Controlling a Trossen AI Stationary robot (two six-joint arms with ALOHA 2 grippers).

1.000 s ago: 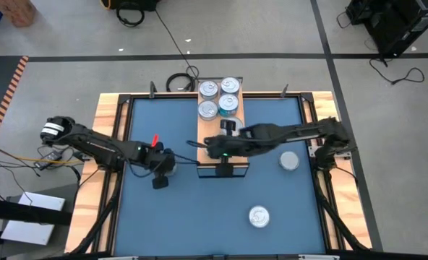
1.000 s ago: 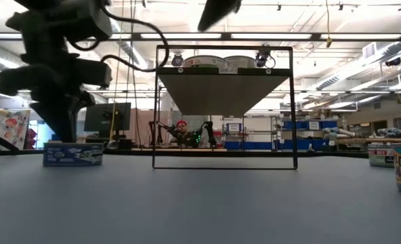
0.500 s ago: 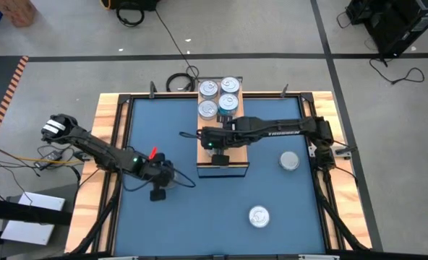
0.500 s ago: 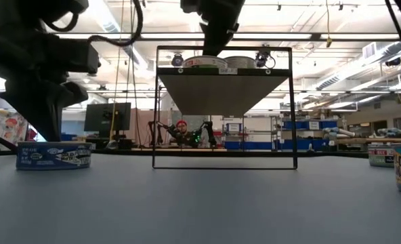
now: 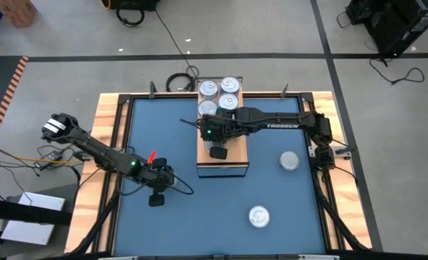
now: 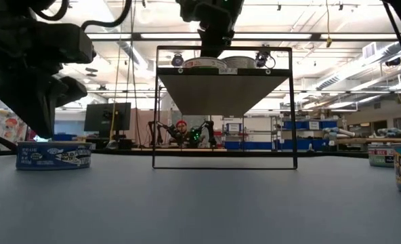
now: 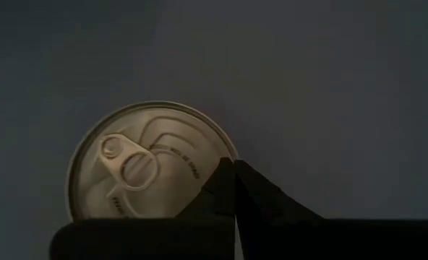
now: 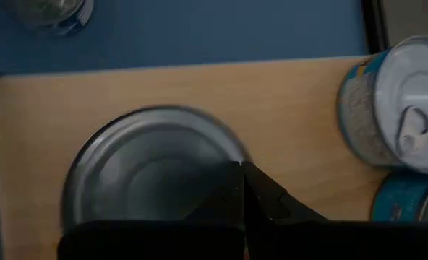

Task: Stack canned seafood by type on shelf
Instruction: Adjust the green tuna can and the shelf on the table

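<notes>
Right claw (image 5: pixel 215 150), shut and empty, has slid back along the shelf (image 5: pixel 236 155) toward the four tins (image 5: pixel 220 97) at its far end. Left claw (image 5: pixel 156 196), also shut, drifted nearer the bench's front over a tin (image 7: pixel 145 170). No grab yet.

Right gripper (image 8: pixel 240 175) closed, over silver tin (image 8: pixel 152 162) on shelf (image 8: pixel 286 108); teal tins (image 8: pixel 398 108) beside.
</notes>
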